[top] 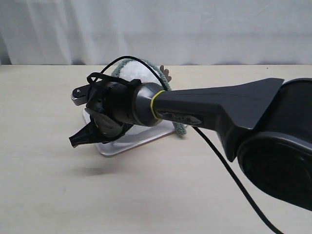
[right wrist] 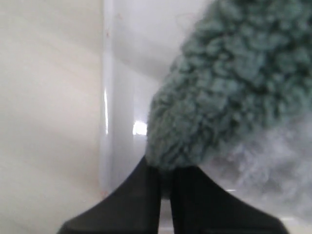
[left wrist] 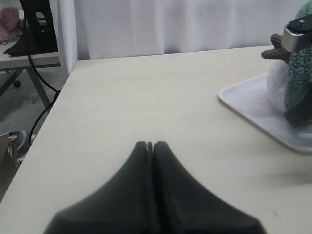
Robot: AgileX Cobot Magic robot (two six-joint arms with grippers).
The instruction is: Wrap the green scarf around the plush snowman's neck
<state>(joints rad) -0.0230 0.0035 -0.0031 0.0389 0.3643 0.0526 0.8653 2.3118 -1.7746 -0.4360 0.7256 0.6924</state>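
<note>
Right tool [right wrist: 167,171] is clamped on the green scarf [right wrist: 229,87] end, over the white tray [right wrist: 119,92].

One scarf [right wrist: 229,87], one snowman [top: 134,73], one tray [left wrist: 246,106], two tools [left wrist: 150,144] [right wrist: 167,170].

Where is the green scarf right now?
Exterior view, centre-left: the green scarf is draped over the plush snowman on the white tray, behind the right arm. The right wrist view shows its end pinched in the right claw.
</note>
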